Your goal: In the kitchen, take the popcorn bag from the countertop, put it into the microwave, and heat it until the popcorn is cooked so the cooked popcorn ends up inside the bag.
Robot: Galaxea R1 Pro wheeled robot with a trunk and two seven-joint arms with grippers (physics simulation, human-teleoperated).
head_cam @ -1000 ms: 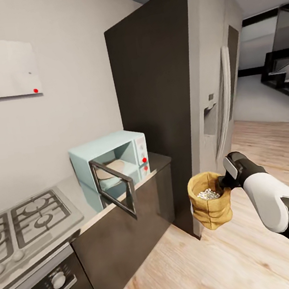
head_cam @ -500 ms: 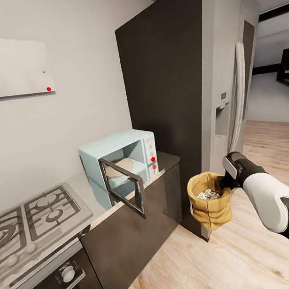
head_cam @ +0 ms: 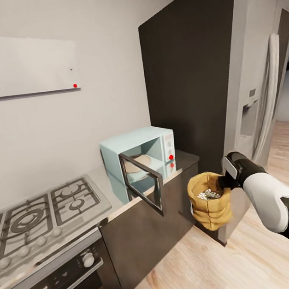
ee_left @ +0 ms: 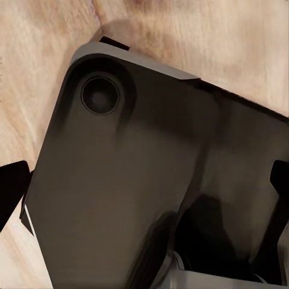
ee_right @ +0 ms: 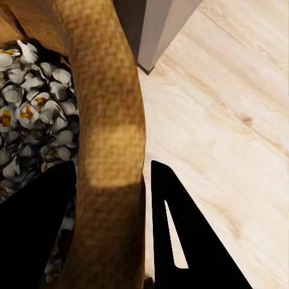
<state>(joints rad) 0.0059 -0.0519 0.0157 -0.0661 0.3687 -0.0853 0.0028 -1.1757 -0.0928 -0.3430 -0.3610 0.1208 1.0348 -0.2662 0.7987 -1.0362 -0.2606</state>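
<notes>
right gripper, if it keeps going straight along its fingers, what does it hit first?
The right gripper already pinches the popcorn bag rim. Pushed straight on, it likely meets the wooden floor; depth is unclear.

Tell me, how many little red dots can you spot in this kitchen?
2. One red dot glows on the microwave control panel; another sits at the white wall cabinet's lower corner. A faint reflection shows on the countertop.

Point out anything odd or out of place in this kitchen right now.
The popcorn bag hangs in mid-air over the wooden floor, pinched by its rim in the right gripper, not on the countertop. The microwave door stands open. Nothing has spilled.
</notes>
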